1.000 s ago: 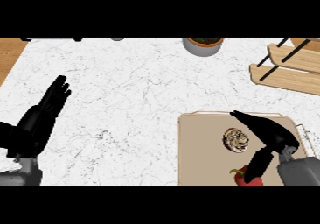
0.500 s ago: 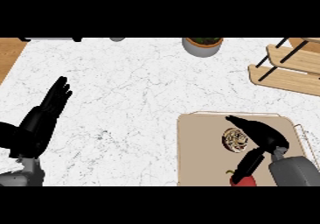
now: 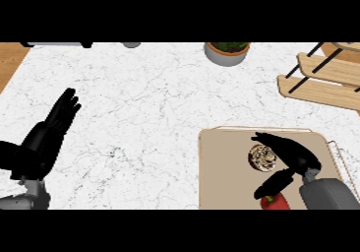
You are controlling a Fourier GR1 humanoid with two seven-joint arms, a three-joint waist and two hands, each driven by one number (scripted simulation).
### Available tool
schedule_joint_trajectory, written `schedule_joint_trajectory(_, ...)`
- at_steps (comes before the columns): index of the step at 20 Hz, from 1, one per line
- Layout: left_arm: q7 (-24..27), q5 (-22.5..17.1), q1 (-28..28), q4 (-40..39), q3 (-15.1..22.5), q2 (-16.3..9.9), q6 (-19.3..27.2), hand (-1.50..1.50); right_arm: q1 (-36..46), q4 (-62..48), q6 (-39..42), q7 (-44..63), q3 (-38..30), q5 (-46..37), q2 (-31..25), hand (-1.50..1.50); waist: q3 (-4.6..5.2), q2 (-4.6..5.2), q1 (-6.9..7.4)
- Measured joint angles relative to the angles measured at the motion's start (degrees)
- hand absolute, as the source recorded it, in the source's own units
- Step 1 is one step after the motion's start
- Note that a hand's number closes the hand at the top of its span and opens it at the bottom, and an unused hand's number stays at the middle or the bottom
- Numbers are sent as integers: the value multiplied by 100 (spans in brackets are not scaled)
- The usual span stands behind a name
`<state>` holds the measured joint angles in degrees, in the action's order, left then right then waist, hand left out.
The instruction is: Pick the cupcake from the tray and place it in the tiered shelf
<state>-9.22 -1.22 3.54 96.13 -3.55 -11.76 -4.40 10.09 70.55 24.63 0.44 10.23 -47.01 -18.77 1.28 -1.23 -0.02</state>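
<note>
My right hand (image 3: 290, 156) sits at about four o'clock in the head view, over the beige tray (image 3: 223, 172), fingers stretched toward eleven o'clock and the thumb splayed down toward seven, so the hand is spread and holding nothing. The fingers pass just beside the cupcake (image 3: 262, 158), along its three o'clock edge; I cannot tell whether they touch it. The cupcake lies on the tray, seen from above as a round, speckled brown and cream top. Below the thumb, at the tray's six o'clock edge, a small red object (image 3: 274, 202) shows, partly hidden by it. My left hand (image 3: 39, 145) rests at nine o'clock on the white marble counter (image 3: 154, 108), fingers straight and held together, pointing toward one o'clock, gripping nothing. The wooden tiered shelf (image 3: 329, 74) stands at two o'clock, well apart from the tray. A potted plant (image 3: 227, 52) in a grey pot sits at twelve o'clock.
</note>
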Motion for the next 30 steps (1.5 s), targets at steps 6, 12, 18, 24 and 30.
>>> schedule_joint_trajectory(6, -125, -54, 182, -43, -90, -50, -54, 0, 32, -295, -1197, -618, -110, -370, 28, 150, -2, -14, 37)
schedule_joint_trajectory(12, -144, -18, 47, 104, -57, 7, -64, 0, 231, -640, -1920, -1130, -293, -522, 41, 150, -44, 11, 66)
schedule_joint_trajectory(18, -144, -4, 42, 80, -112, 13, -69, 0, 135, -133, -2218, -261, -617, -543, 333, 150, -94, 72, -17)
schedule_joint_trajectory(24, -130, 6, -68, 113, -149, 1, -70, 0, 15, 1029, -2627, 1715, -689, -847, 1274, 150, -106, 59, -98)
schedule_joint_trajectory(30, -143, 56, -38, 87, -127, 61, -18, 0, 185, 2850, -2642, 2905, -736, -1107, 1585, 150, -116, 66, -115)
